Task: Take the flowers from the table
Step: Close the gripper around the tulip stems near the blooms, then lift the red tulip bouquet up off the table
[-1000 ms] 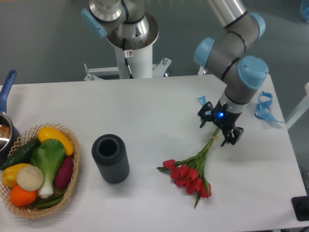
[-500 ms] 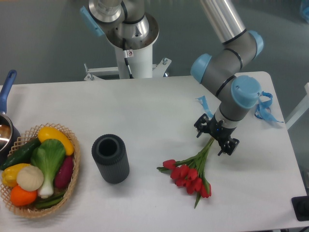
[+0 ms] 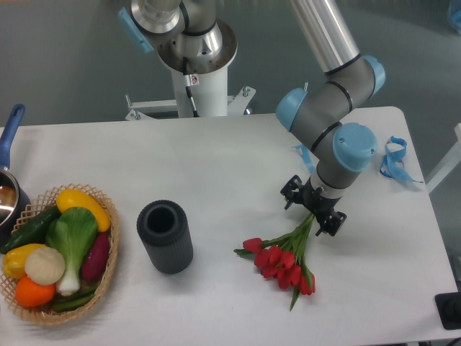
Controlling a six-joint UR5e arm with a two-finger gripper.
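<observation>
I count one bunch of flowers under my gripper, one dark cup, one basket, two blue ribbons.

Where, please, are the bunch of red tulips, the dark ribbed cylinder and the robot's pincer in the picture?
Bunch of red tulips [image 3: 282,264]: fixed camera view, on the red flower heads.
Dark ribbed cylinder [image 3: 168,242]: fixed camera view, on its ribbed side wall.
Pincer [image 3: 312,213]: fixed camera view, midway between the fingertips, over the stems.

Your white table carries the flowers, a dark ribbed cylinder, a vegetable basket, blue ribbon scraps and a pot.
</observation>
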